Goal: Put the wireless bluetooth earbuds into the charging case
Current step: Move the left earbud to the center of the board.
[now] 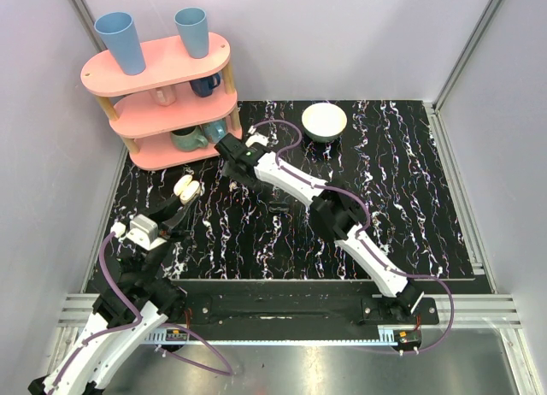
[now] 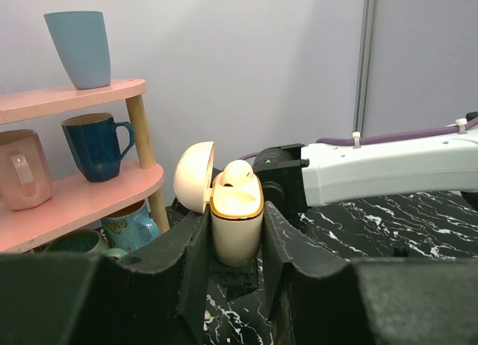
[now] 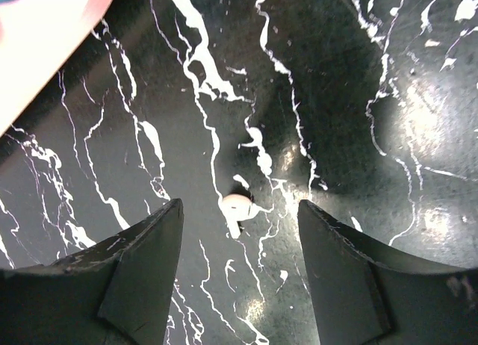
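One to go
My left gripper (image 2: pixel 235 244) clamped the cream rounded case (image 2: pixel 236 210); right gripper (image 3: pixel 239 204) gaped over the tiny white earbud (image 3: pixel 236 209), probably pinch next.

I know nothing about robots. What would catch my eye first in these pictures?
The cream charging case, lid open with one earbud sitting inside, is clamped in the left arm's jaws at the left of the table. The other earbud lies loose on its black marbled top, below the right arm's open jaws, close to a pink shelf of cups.
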Action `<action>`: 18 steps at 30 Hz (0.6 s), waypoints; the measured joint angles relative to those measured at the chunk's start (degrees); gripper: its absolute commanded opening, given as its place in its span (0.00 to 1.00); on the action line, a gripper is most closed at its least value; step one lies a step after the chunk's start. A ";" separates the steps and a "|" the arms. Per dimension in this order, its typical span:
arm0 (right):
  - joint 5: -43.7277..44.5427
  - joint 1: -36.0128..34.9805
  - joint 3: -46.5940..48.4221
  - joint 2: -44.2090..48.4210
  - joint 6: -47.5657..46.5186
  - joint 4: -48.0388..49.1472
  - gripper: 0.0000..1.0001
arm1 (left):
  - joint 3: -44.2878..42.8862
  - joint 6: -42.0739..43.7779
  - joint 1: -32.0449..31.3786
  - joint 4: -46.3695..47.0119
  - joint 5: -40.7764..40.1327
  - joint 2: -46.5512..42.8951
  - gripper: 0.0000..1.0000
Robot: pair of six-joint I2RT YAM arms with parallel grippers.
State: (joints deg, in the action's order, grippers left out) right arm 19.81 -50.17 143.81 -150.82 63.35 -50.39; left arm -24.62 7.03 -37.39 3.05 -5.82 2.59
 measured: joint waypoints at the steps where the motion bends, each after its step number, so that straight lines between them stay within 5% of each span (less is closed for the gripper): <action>1: -0.13 -0.22 0.00 -0.17 0.02 -0.02 0.69 | 0.00 0.00 0.00 0.00 0.00 0.00 0.00; 18: -1.05 -0.81 2.29 -2.08 0.31 -0.11 0.59 | 0.00 -0.07 1.33 0.00 0.13 0.00 0.00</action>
State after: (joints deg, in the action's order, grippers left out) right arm 18.76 -50.98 146.10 -152.90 63.66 -50.50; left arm -24.62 6.96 -36.05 3.05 -5.69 2.59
